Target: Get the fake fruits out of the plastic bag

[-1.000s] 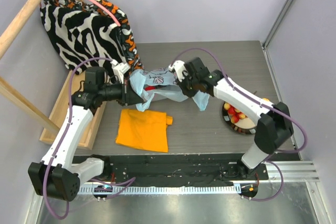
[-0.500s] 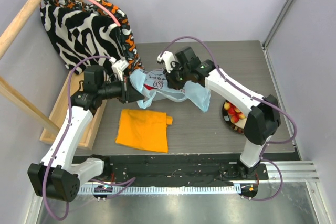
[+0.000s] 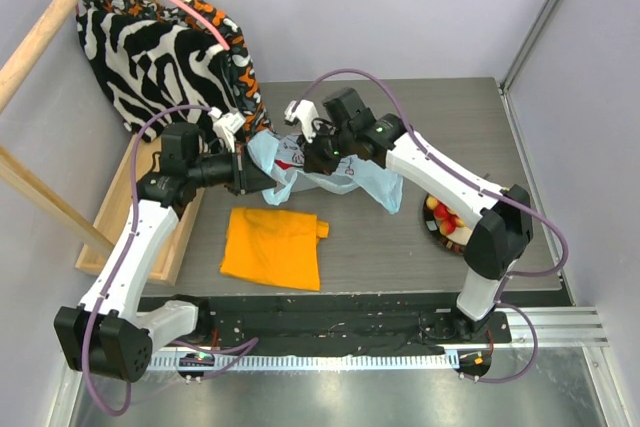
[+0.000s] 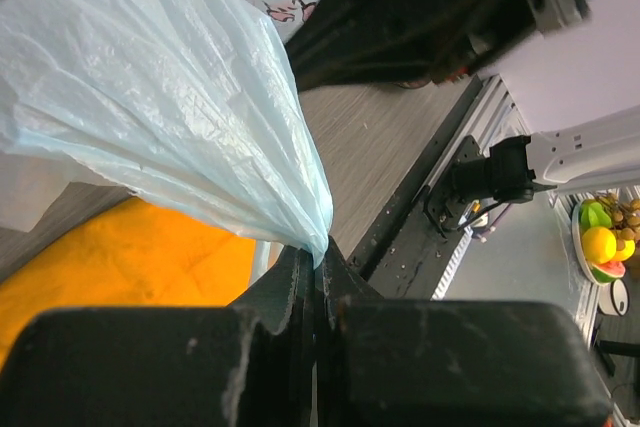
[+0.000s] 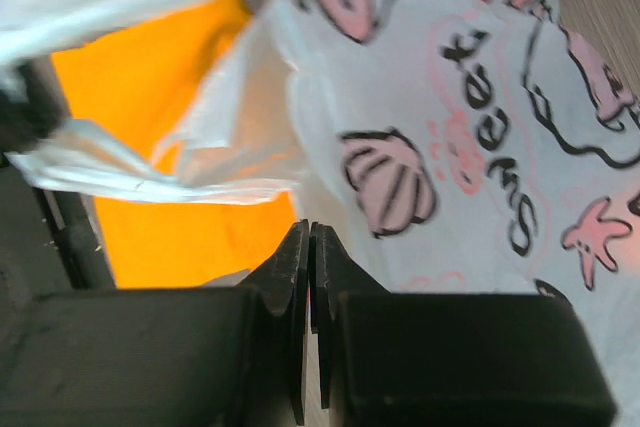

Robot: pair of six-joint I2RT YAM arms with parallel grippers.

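Over the last second the right gripper (image 3: pixel 312 152) has swung from the middle of the plastic bag (image 3: pixel 365 179) toward the table's (image 3: pixel 450 112) left edge. It now sits over the bag's top near the left gripper (image 3: pixel 243 172). The bag has barely shifted.

The left gripper is clenched on a gathered corner of the bag, and the film fans out from its tips in the left wrist view. The right gripper's jaws are pressed together with the printed film right at their tips. I cannot tell whether any film is pinched between them.

The bag hangs across the table's middle toward the far edge. One end is held up and the other droops toward the right edge. It looks slack and flat, but something red, likely a fruit, shows in it. Several fake fruits (image 3: pixel 443 215) already lie on a dark plate (image 3: pixel 438 237) near the right edge, partly behind the right arm. An orange cloth (image 3: pixel 272 247) lies flat below the bag, toward the near edge.

The step in hand seems to be working the bag over to check or empty it. Next, the right gripper likely needs a sure grip on the bag's mouth or bottom. The left gripper must hold its corner firmly so the thin film does not slip or tear.
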